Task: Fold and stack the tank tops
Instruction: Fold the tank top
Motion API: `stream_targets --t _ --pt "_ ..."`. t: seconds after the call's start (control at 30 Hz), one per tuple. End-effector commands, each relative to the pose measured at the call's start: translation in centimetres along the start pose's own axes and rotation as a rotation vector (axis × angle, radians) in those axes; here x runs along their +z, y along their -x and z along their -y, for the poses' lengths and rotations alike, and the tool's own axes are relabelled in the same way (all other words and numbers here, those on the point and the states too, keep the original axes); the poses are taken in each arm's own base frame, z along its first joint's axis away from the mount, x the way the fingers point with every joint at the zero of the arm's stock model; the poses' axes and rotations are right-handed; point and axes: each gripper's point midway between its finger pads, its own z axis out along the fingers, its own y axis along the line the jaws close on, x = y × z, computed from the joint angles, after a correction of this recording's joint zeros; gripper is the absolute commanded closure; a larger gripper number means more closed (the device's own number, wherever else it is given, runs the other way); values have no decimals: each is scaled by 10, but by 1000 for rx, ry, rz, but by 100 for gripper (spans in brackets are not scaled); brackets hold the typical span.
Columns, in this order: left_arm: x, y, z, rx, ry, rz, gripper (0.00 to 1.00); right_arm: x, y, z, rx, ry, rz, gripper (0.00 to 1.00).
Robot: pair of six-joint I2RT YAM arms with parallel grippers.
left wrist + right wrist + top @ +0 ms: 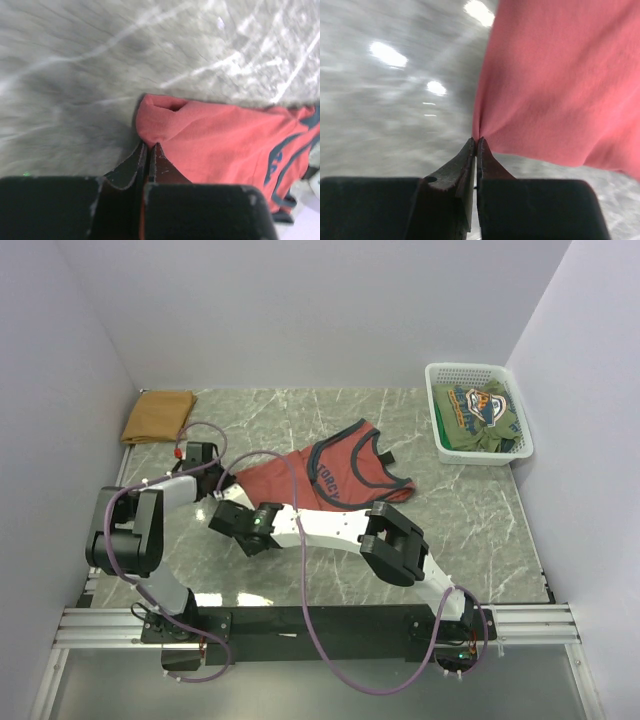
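The rust-red tank top [365, 475] lies spread near the middle of the marbled worktop [480, 510]. Its dark-trimmed neck and armholes face 2 o'clock. Its plain lower end is drawn out to a narrow tip toward 8 o'clock. Dark lettering runs across the chest, reading "TORCY".

The left hand [148, 150] is pinched shut on a corner of that lower end. In its wrist view the two fingers meet with a fold of red cloth caught between them, and the rest of the top runs off toward 3 o'clock. The right hand [476, 145] is likewise closed tight on an edge of the same garment. There the cloth gathers to a point at its fingertips and rises toward 1 o'clock. Seen from above, both hands sit close together at the 8 o'clock tip of the top, the right arm reaching across in front of the left.

The tan-brown tank top [158, 415] rests folded at the 10 o'clock corner of the worktop, well apart from the red one. A white mesh basket [470, 367] stands at 2 o'clock, holding a green printed garment [480, 410].
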Motion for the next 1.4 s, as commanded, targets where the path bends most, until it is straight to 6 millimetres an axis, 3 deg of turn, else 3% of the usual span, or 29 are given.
stream_targets --t 0.0,0.2,0.23,0.3,0.4,0.5,0.53,0.57,0.63,0.67,0.73,0.77,0.83,0.87,1.03,1.07,1.13,1.17,1.23,1.37 --pt "-21 39 1 24 54 114 99 -49 45 -42 35 222 73 98" --pt "-61 76 3 24 80 223 100 -98 84 -81 89 455 132 99" --pt "-72 83 12 31 58 250 99 -103 88 -85 94 477 138 99" --pt "-83 87 20 42 39 262 99 -110 99 -85 119 490 160 100" --pt "-103 94 47 76 -48 270 100 -118 101 -81 142 531 173 100" --pt "-111 96 74 100 -131 230 100 -127 100 -60 187 534 201 100" --pt "-112 94 85 104 -170 206 100 -141 105 -51 205 543 231 100" --pt "-111 91 92 114 -187 197 100 -134 93 -43 210 525 209 100" --pt "-108 86 105 126 -196 184 100 -148 99 -27 251 532 250 100" --pt "-106 75 114 146 -205 170 99 -138 85 -20 258 514 223 100" --pt "-101 67 131 151 -227 151 100 -148 89 -5 302 529 259 100" --pt "-98 57 140 166 -240 136 100 -139 74 2 312 515 231 100" --pt "-93 49 157 168 -260 118 100 -150 75 13 351 534 266 100" --pt "-91 38 167 185 -272 99 100 -141 62 24 366 512 246 100" --pt "-79 6 213 232 -310 51 100 -150 48 63 453 487 295 100" --pt "-77 1 218 235 -315 42 100 -141 37 75 472 463 281 100" --pt "-71 -7 234 241 -328 35 100 -151 35 89 502 463 318 100" --pt "-70 -18 242 255 -334 19 100 -144 23 96 516 444 301 100" --pt "-63 -32 258 271 -344 4 99 -149 21 113 547 426 332 100" --pt "-46 -58 279 297 -358 -40 99 -141 -5 137 591 383 322 100"
